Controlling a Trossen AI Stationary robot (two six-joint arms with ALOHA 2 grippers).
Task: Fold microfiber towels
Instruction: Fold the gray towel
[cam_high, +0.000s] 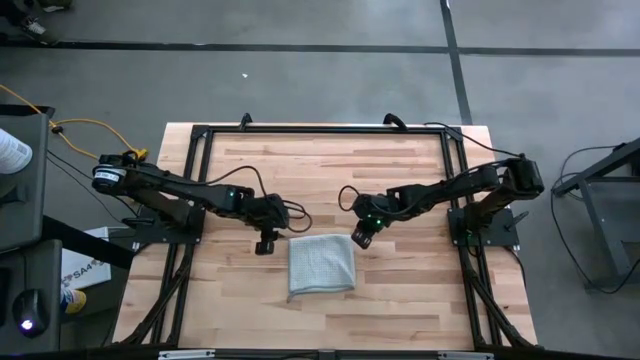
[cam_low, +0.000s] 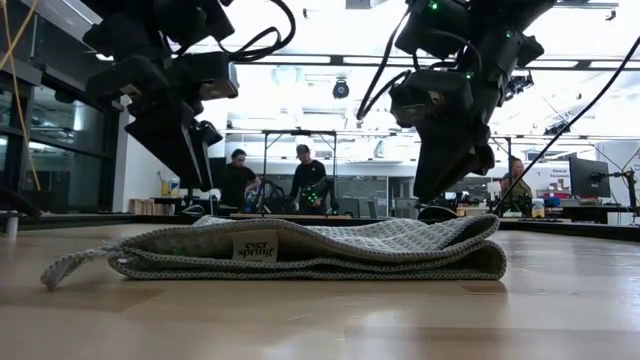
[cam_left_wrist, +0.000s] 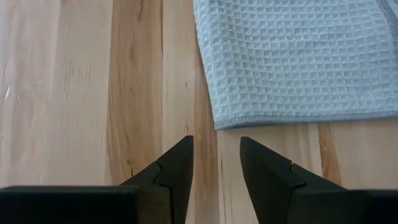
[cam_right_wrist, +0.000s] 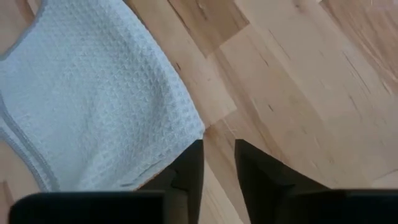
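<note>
**Hovering grippers beside a folded towel**

Standing slightly apart, the fingers of the right gripper (cam_right_wrist: 217, 163) hold nothing; bare wood shows through the narrow gap between them, and the towel's (cam_right_wrist: 93, 93) corner lies just beside one fingertip. From above, this gripper (cam_high: 362, 238) sits at the towel's far right corner. The left gripper (cam_left_wrist: 216, 163) also has its fingers parted with only wood between them, gripping nothing, and the towel's (cam_left_wrist: 292, 59) hemmed edge lies a little ahead of the tips. From above, the left gripper (cam_high: 264, 243) is near the towel's far left corner, clear of the cloth.

The towel (cam_high: 321, 265), light grey-blue with a waffle weave, lies folded in layers near the middle of the wooden table (cam_high: 420, 200), between the two arms. From table height, the towel (cam_low: 300, 250) shows stacked layers with a small white tag on its front, and one loose corner trails onto the wood.

People stand in the room behind.
</note>
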